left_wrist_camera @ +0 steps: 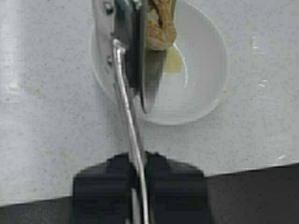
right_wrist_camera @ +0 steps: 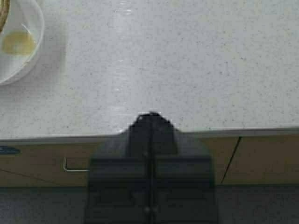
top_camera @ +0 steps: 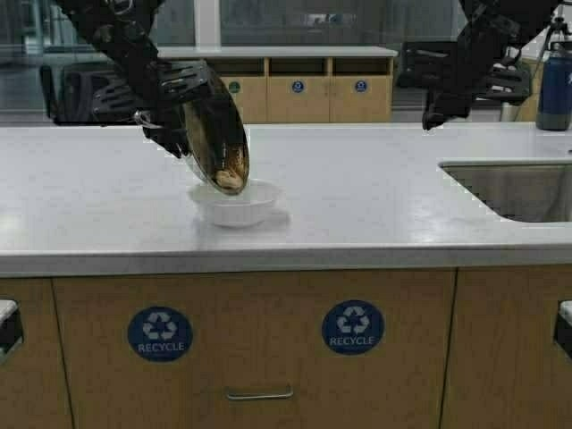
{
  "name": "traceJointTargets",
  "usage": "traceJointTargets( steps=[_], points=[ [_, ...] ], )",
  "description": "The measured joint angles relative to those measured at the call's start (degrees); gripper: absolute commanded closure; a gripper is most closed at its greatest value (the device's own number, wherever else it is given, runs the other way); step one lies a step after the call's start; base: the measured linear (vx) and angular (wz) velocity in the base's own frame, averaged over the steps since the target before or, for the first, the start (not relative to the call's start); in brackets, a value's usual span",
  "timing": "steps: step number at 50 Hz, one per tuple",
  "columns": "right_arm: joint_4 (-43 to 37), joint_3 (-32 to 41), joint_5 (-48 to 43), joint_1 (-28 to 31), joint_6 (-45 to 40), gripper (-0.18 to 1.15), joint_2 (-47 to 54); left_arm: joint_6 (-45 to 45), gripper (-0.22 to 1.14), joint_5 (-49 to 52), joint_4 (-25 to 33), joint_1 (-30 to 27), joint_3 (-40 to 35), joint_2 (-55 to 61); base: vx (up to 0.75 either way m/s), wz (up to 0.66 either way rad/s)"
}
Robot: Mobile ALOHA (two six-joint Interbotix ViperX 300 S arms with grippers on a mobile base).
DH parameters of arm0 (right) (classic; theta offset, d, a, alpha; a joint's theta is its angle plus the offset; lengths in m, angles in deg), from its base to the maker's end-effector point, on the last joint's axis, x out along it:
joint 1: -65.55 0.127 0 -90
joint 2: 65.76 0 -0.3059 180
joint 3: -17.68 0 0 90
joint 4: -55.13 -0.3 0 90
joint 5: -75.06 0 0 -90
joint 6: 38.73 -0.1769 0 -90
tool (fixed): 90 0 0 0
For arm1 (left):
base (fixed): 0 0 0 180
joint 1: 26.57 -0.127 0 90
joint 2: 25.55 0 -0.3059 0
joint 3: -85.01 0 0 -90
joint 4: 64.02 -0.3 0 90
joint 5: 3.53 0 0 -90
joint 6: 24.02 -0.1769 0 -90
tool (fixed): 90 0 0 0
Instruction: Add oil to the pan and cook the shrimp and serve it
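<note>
My left gripper point(top_camera: 165, 121) point(left_wrist_camera: 139, 161) is shut on the steel handle point(left_wrist_camera: 127, 116) of the pan point(top_camera: 214, 134), which is tipped steeply on edge over a white bowl point(top_camera: 237, 204) point(left_wrist_camera: 201, 70). The shrimp point(top_camera: 231, 177) point(left_wrist_camera: 160, 28), browned, clings to the pan's lower inside just above the bowl. A small pool of yellowish oil point(left_wrist_camera: 174, 63) point(right_wrist_camera: 17, 43) lies in the bowl. My right gripper point(top_camera: 435, 114) point(right_wrist_camera: 150, 116) is shut and empty, held high above the counter to the right. The oil carafe is out of view.
A white counter point(top_camera: 357, 197) runs across the view, with a steel sink point(top_camera: 518, 188) set in at the right. A dark blue bottle point(top_camera: 554, 89) stands at the far right back. Cabinets with recycle labels point(top_camera: 352, 327) are below the counter's front edge.
</note>
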Motion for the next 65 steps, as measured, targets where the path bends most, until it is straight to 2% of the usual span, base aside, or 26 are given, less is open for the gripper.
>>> traceJointTargets(
  steps=[17,30,38,52,61,65],
  points=[
    [-0.09,-0.09,-0.44,0.00,0.00,0.90,0.00,-8.00,0.89,5.36,-2.99,1.85,-2.64,0.00,0.00,0.00],
    [-0.18,0.00,-0.62,-0.09,0.00,0.90,0.00,-8.79,0.89,9.32,-9.49,3.08,-4.39,0.00,0.00,0.00],
    [-0.18,0.00,-0.70,0.00,-0.18,0.90,-0.09,-8.79,0.89,10.81,-10.55,3.08,-4.48,0.00,0.00,0.00],
    [-0.18,0.00,-0.79,-0.09,-1.49,0.90,0.00,-8.61,0.89,11.07,-9.05,3.25,-5.45,-0.35,0.00,0.00],
    [-0.18,-0.09,-0.79,0.00,-1.49,0.90,0.00,-6.68,0.89,9.76,-5.01,3.08,-5.63,-2.37,0.00,0.00],
    [-0.18,0.00,-0.79,0.00,-1.58,0.90,0.00,-4.66,0.89,6.68,-1.23,2.20,-5.10,-2.55,0.00,0.00]
  ],
)
